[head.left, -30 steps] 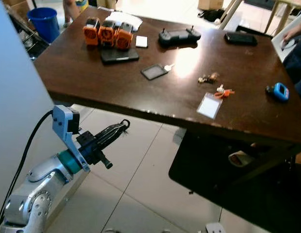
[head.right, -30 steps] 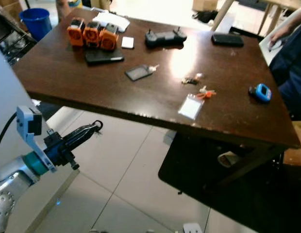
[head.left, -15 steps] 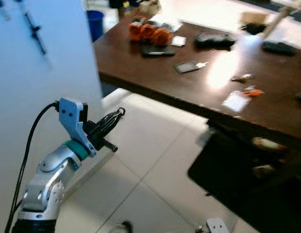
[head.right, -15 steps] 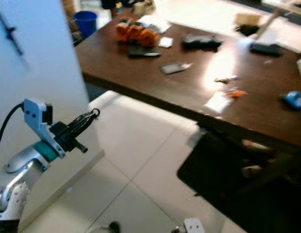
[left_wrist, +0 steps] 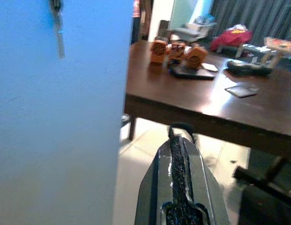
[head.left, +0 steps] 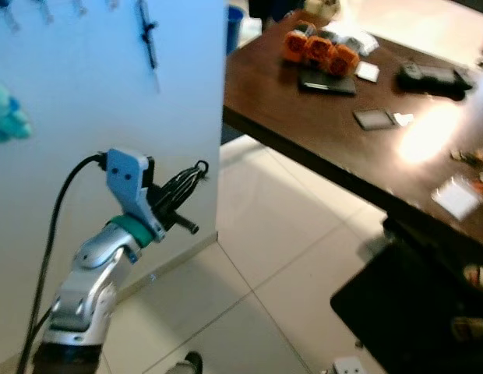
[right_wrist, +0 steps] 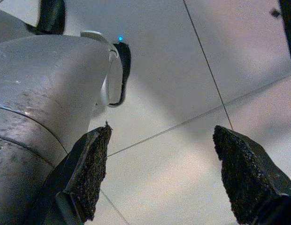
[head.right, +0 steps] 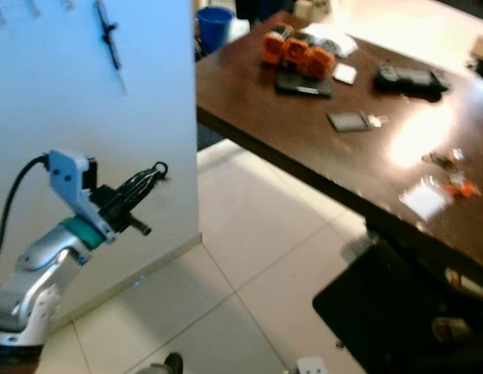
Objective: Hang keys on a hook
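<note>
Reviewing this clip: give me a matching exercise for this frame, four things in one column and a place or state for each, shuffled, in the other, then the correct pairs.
Things:
1. left gripper
2. right gripper
3. orange devices
4. blue bucket

Places or states:
A. open, over the tiled floor
B. on the floor beyond the table's far corner
C. shut, raised beside the white wall
D. in a row on the dark table

Pairs: 1-C, 2-A, 3-D, 4-B
</note>
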Controlling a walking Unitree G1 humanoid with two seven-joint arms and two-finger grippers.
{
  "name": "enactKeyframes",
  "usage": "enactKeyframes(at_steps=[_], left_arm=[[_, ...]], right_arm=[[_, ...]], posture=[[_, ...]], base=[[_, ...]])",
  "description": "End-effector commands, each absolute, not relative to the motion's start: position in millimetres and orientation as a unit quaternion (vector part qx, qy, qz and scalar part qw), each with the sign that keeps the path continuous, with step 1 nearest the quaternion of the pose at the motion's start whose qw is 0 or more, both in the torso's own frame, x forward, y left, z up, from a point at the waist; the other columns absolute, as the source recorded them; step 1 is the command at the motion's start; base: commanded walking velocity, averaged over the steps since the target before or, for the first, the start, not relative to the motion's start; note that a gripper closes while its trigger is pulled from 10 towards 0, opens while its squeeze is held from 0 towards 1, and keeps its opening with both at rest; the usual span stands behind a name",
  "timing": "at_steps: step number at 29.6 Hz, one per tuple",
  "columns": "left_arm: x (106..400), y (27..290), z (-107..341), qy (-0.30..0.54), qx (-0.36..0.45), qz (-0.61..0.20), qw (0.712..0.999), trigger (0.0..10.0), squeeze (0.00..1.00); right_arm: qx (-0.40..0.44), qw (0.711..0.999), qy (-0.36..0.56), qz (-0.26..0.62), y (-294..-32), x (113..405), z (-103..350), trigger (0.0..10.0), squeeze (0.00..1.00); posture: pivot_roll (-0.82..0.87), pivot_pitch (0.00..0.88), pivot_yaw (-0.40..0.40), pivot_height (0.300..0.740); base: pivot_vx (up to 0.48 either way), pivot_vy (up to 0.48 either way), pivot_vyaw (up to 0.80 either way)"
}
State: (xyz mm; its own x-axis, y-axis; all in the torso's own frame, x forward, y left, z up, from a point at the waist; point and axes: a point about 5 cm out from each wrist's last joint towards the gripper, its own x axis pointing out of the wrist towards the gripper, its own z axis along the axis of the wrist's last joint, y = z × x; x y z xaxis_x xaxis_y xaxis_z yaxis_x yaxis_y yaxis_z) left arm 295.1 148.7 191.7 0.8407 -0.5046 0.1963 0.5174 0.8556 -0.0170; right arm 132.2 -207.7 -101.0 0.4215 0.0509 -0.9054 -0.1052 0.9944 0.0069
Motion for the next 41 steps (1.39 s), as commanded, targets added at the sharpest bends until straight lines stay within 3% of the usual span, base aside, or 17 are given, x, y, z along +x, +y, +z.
enactKeyframes(at_steps=[1,26,31,41], left_arm=[[293,143,198,-0.106,-0.022,-0.278,0.954,10.0,0.0],[307,111,233,-0.18,-0.032,-0.284,0.941,10.0,0.0],[311,108,239,-0.192,-0.024,-0.292,0.936,10.0,0.0],[313,99,241,-0.195,-0.037,-0.289,0.937,10.0,0.0]], right_arm=[[-0.012,0.832,0.551,0.061,-197,121,-106,10.0,0.0],[-0.024,0.834,0.549,0.054,-197,123,-106,10.0,0.0],[-0.016,0.84,0.542,0.034,-199,128,-104,10.0,0.0],[-0.007,0.844,0.535,0.037,-195,135,-103,10.0,0.0]], posture=[[0.07,0.064,0.025,0.74],[0.06,0.057,0.029,0.74],[0.06,0.047,0.031,0.74],[0.06,0.046,0.031,0.74]], base=[[0.0,0.0,0.74],[0.0,0.0,0.74],[0.0,0.0,0.0],[0.0,-0.432,0.0]])
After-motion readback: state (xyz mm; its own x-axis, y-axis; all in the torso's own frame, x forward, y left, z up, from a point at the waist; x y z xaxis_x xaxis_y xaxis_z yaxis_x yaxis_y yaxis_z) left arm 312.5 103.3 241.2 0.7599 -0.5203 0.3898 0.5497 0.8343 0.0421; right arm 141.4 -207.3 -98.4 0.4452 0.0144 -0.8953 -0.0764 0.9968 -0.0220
